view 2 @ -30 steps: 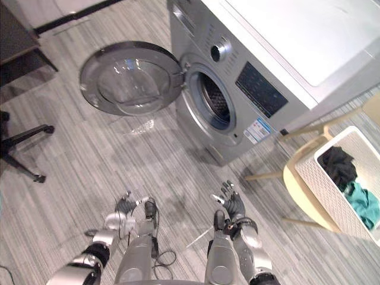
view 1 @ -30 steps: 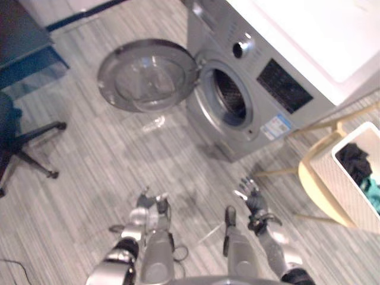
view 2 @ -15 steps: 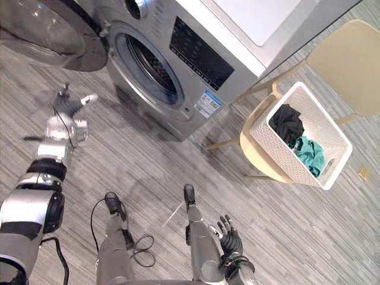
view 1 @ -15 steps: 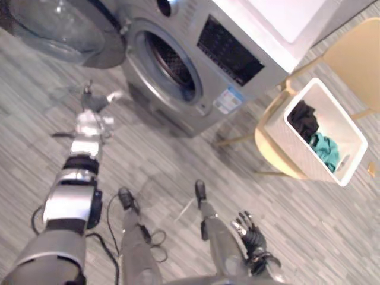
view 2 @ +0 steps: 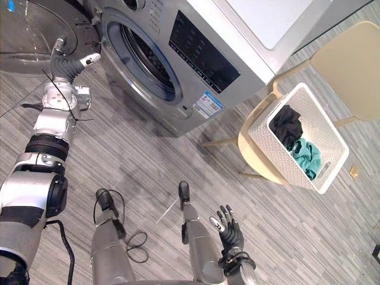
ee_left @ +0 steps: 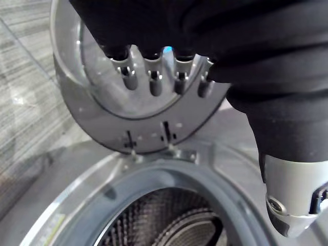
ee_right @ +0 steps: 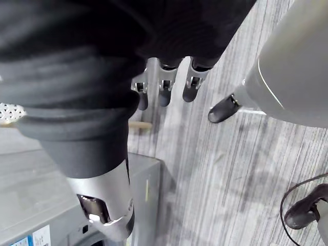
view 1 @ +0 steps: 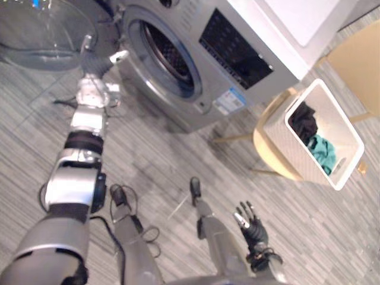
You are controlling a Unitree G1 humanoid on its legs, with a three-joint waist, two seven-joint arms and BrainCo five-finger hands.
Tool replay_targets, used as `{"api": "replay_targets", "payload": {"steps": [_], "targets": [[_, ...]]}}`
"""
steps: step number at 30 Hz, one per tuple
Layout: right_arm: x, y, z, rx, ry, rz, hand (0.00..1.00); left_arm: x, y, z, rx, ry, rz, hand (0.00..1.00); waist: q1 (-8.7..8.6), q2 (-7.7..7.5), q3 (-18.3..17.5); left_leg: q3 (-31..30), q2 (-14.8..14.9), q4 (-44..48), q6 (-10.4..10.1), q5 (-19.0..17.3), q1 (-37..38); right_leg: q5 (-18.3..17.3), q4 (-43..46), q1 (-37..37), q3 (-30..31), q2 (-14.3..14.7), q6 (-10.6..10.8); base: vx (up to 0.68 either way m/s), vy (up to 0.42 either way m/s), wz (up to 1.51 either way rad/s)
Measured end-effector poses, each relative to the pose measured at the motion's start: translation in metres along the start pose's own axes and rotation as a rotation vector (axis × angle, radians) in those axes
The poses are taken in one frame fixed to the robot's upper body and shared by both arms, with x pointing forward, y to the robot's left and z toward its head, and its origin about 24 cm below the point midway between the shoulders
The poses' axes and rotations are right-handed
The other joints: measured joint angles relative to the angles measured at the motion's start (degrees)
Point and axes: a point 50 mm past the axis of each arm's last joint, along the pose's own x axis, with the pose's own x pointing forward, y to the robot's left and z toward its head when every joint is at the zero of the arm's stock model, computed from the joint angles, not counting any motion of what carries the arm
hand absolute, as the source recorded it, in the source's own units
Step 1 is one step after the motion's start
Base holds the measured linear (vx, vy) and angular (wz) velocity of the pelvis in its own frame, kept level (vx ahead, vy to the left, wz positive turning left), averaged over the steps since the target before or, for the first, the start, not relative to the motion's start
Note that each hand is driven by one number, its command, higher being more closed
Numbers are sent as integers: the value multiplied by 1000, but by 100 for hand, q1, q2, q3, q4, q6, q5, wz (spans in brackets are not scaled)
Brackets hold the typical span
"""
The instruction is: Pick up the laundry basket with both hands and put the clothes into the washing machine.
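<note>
Laundry basket [view 2: 327, 120], eye views: on chair [view 2: 347, 65], well right of both hands, long axis slanting away; right hand [view 2: 228, 228] nearer, spread open, empty. Left wrist view: left hand [ee_left: 152, 82] relaxed, empty, facing washer door [ee_left: 92, 113]. Right wrist view: fingers [ee_right: 164, 92] straight

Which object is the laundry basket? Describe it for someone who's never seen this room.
Find the silver front-loading washing machine; beside it, on the robot's right, stands a pale wooden chair. The laundry basket sits on its seat: the one white perforated tub, holding a black garment and a teal garment.
</note>
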Motion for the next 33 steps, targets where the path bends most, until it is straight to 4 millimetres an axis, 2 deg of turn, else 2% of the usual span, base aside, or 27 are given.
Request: {"api": "replay_targets", "payload": {"steps": [14, 18, 23, 28, 33], "targets": [[-4, -4, -4, 20, 15, -3, 0, 7, 49, 8, -57, -17, 159, 0, 162, 79, 52, -297, 35, 181, 32, -50, -346, 81, -95, -64, -223, 45, 4, -30, 3, 4], [-4, -4, -4, 20, 16, -3, 0, 7, 55, 8, -78, -10, 181, 0, 181, 96, 63, -380, 20, 259, 58, -22, -377, 80, -104, 13, -321, 51, 3, -22, 2, 11], [-5, -7, -2, 2, 18, -4, 0, 7, 60, 8, -97, -7, 198, 0, 306, 100, 65, -388, 18, 307, 63, -29, -355, 76, -133, 76, -322, 50, -3, -33, -4, 2], [-6, -13, 1, -22, 21, -10, 0, -1, 65, -15, -79, 42, 206, 0, 289, 133, 57, -381, -46, 326, 63, -30, -199, 24, -179, 268, -335, 15, -80, -31, -8, 5], [-6, -15, 0, -23, 26, -18, 0, -17, 69, -53, -78, 142, 220, 0, 314, 180, 60, -337, -98, 253, 66, -25, 168, -131, -42, 529, -364, -24, -146, -5, -15, 6]]}}
